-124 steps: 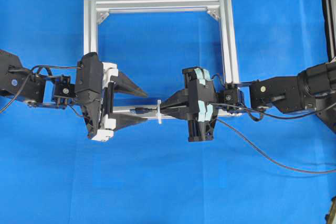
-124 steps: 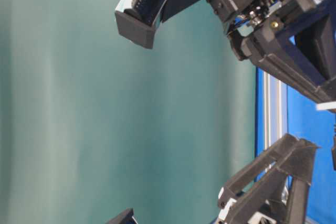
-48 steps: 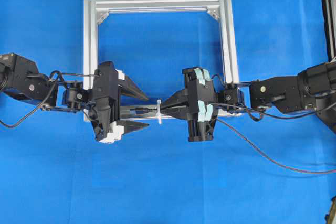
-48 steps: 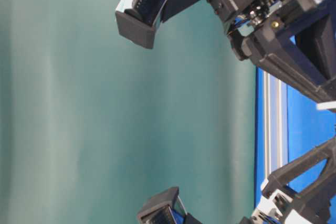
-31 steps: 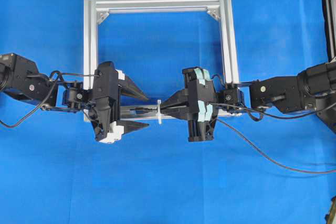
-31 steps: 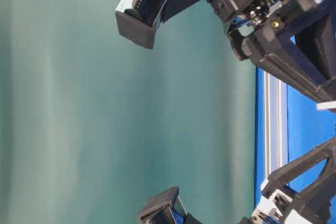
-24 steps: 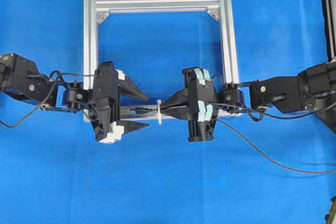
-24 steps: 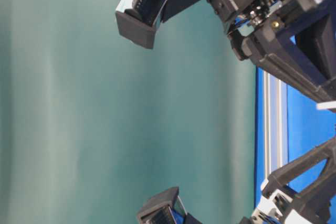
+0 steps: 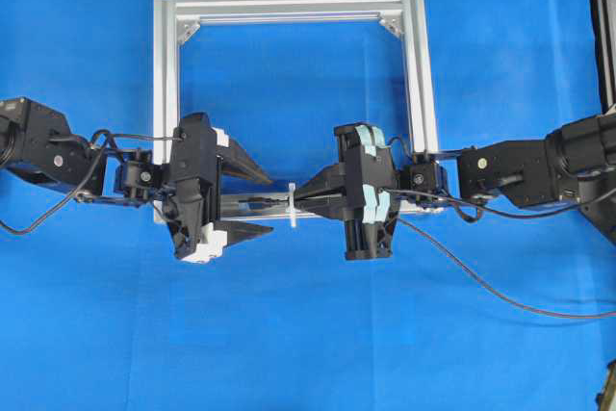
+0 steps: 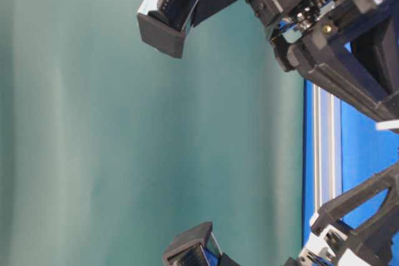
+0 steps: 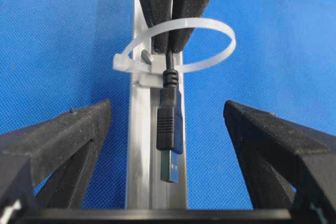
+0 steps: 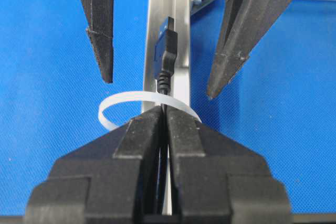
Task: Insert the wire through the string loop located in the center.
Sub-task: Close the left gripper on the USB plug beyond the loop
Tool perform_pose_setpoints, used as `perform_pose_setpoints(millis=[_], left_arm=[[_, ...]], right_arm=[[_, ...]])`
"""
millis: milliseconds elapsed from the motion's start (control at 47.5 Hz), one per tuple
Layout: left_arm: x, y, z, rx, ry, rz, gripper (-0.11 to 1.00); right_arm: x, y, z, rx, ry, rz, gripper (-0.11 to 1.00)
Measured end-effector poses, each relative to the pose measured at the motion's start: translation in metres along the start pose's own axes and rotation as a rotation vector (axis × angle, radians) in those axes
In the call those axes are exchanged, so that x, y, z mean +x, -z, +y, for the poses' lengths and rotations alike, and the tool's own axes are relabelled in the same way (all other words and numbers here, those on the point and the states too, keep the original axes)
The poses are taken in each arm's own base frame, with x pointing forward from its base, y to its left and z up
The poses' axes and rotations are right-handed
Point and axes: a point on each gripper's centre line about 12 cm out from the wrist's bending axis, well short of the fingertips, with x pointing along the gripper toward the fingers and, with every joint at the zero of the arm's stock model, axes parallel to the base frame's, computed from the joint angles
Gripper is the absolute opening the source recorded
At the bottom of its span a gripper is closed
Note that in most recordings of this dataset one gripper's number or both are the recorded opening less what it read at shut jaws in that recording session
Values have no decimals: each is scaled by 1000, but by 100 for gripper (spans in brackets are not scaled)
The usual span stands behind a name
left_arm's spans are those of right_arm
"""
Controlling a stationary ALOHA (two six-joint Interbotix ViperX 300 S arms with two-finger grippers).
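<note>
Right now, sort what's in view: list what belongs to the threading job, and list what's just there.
Belongs to the job:
- wire, plug end already poking through the loop
- string loop
- right gripper, shut on the wire
- left gripper, open either side of the plug

Just there:
- aluminium frame
- blue cloth
- robot-arm cables

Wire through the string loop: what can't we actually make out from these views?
- Overhead: wire plug and string loop too small; whether the plug has passed through is unreadable there.
- Left wrist: wire behind the loop is hidden between the right gripper fingers.
- Right wrist: near half of the loop is covered by the right gripper.
- Table-level: wire and loop not visible; arms fill the right edge.
</note>
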Motion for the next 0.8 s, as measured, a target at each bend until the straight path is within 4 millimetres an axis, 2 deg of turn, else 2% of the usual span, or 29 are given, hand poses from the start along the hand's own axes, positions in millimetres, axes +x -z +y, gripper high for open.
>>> perform_pose_setpoints(millis=[63,126,295,379,799], left_arm=[[0,0,0,-1,0,3,86],[0,1,-2,3,4,8,75],[0,3,-6,11,13,21,23],[0,3,-5,11,9,22,5],[0,2,-4,8,7,21,5]], right_arm=[[0,0,0,0,0,0,-2],[0,1,0,0,0,2,-2],[0,0,0,-1,0,0,-2],[0,0,1,-1,-3,2,-2],[0,0,1,-2,-1,2,-2]])
